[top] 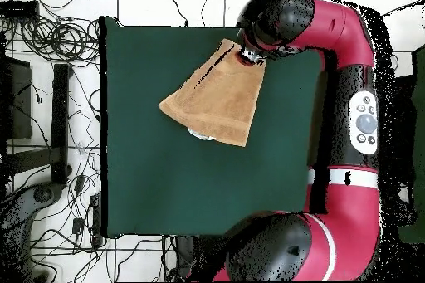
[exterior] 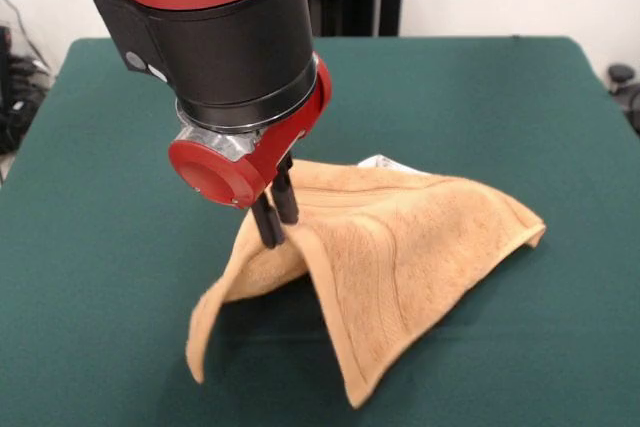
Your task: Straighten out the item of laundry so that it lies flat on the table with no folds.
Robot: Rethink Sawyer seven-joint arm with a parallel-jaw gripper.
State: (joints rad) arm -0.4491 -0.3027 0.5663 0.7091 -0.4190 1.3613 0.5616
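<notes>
A golden-tan terry towel (exterior: 390, 257) hangs from my hand (exterior: 277, 229), whose two black fingers (exterior: 266, 222) are pinched shut on a raised fold of it. From that peak the cloth drapes down like a tent: one corner toward five o'clock, another toward seven o'clock, a third resting out at three o'clock on the dark green counter (exterior: 110, 247). Woven band stripes run across the sloping face. A small white tag (exterior: 381, 161) peeks out behind the top edge. The overhead view shows the towel (top: 217, 95) as a fan toward the counter's (top: 207, 188) twelve o'clock edge, with my arm (top: 357, 122) alongside.
</notes>
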